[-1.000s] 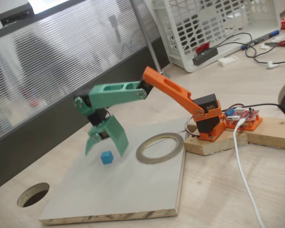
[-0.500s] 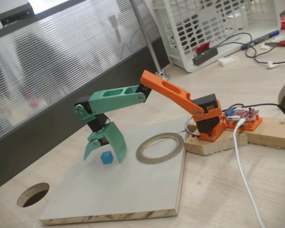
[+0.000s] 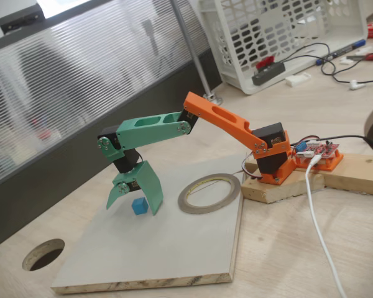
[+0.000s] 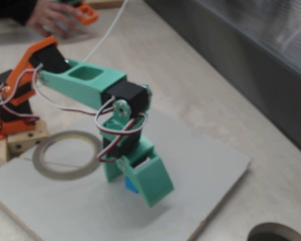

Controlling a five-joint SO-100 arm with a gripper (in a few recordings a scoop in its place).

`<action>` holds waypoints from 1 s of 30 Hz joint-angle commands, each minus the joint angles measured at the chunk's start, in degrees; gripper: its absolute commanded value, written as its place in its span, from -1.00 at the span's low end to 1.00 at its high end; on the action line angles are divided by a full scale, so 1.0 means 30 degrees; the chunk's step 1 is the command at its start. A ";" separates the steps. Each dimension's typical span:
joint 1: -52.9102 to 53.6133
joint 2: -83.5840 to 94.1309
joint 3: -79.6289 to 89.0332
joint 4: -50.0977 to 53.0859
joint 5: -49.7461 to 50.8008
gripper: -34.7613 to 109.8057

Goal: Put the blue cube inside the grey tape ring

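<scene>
The blue cube [image 3: 138,206] sits on the pale board [image 3: 174,261], left of the grey tape ring [image 3: 193,205]. My green gripper [image 3: 132,205] is lowered over the cube and stands open, one finger on each side, tips near the board. I cannot tell whether a finger touches the cube. In the other fixed view the gripper [image 4: 133,188] hides most of the cube [image 4: 130,185]; only a blue sliver peeks out behind the front finger. There the tape ring [image 4: 40,160] lies flat to the gripper's left with nothing inside it.
A round hole [image 3: 43,254] is cut in the table off the board's left corner. The arm's orange base stands on wooden blocks [image 3: 342,171] right of the ring, with a white cable [image 3: 317,211] trailing forward. A white basket [image 3: 280,31] stands at the back.
The gripper has come down from above the cube and now straddles it with its fingers near the board. Cube and ring have not moved.
</scene>
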 commanded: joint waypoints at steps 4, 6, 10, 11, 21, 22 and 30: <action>0.0117 0.0586 -0.0205 -0.0029 0.0029 0.80; 0.0146 0.0586 -0.0205 0.0176 0.0000 0.80; 0.0117 0.0586 -0.0205 -0.0029 -0.0029 0.80; 0.0117 0.0586 -0.0205 -0.0029 -0.0029 0.80; 0.0146 0.0615 -0.0264 -0.0059 -0.0029 0.52; 0.0146 0.0615 -0.0264 -0.0059 -0.0029 0.46; 0.0146 0.0645 -0.1230 -0.0059 -0.0029 -0.01</action>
